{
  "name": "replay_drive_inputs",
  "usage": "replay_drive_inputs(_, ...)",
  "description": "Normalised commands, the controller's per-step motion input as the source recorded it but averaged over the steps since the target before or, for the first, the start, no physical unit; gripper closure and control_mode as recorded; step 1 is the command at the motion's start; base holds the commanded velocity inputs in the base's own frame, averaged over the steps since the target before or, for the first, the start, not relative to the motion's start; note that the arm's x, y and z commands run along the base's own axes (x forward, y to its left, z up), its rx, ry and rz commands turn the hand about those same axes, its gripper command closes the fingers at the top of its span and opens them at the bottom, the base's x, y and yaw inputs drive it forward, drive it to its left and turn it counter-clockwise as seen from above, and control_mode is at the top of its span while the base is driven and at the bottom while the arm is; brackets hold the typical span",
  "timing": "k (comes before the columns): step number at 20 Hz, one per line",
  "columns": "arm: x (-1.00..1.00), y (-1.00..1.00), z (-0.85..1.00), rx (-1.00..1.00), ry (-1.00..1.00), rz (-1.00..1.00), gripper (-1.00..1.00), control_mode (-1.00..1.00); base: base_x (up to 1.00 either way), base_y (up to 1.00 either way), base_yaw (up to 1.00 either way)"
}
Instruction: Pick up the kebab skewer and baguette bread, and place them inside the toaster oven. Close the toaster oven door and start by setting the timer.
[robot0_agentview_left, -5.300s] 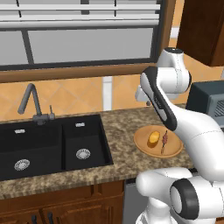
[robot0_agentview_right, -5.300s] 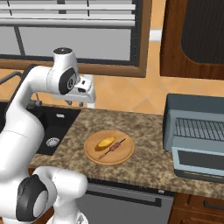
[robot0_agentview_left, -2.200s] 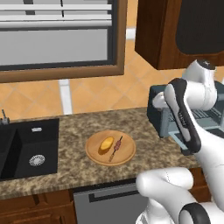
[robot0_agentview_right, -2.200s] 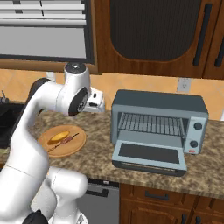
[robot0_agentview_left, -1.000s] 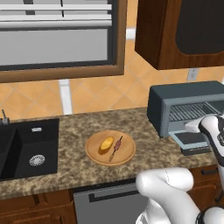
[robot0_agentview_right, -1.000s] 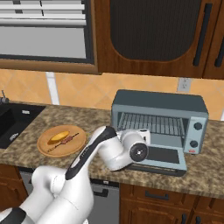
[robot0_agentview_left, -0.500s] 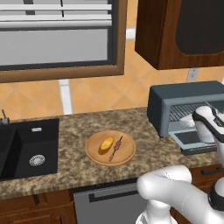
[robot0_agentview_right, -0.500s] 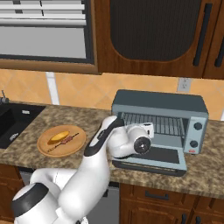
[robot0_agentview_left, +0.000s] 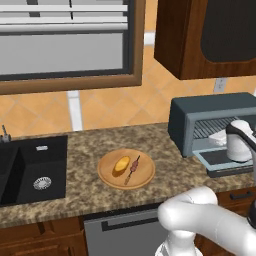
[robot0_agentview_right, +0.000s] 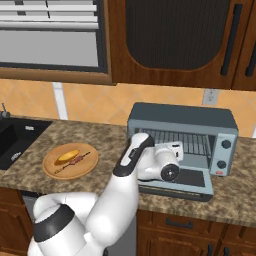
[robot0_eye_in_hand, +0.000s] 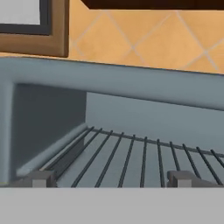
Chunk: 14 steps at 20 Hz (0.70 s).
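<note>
The toaster oven stands at the counter's right with its door dropped open and flat. My gripper hangs just in front of the opening, over the door, open with nothing between its fingertips. The hand view looks straight in at the bare wire rack. My hand shows at the oven mouth. To the left, the golden baguette bread and the kebab skewer lie side by side on a round wooden plate, well apart from the gripper. The same bread and skewer lie left of my arm.
A black sink is set into the granite counter at far left. Dark wooden wall cabinets hang above the oven. The oven's knobs sit on its right front panel. My white arm crosses the counter between plate and oven.
The base drove right, from the sink to the oven. The arm then swung down from above the counter to the oven mouth, rising slightly over the open door. Bread and skewer stayed on the plate.
</note>
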Motion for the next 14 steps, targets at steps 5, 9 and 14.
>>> replay_drive_inputs(5,0.19,-0.2,-0.16,0.0,0.0,-0.01,-1.0,-1.0,0.0,0.0,0.0)
replay_drive_inputs(9,0.38,-0.08,-0.07,0.0,0.0,0.0,-1.0,-1.0,0.0,0.0,0.0)
replay_drive_inputs(14,0.18,-0.05,-0.2,0.0,0.0,0.0,-1.0,-1.0,0.0,0.0,0.0)
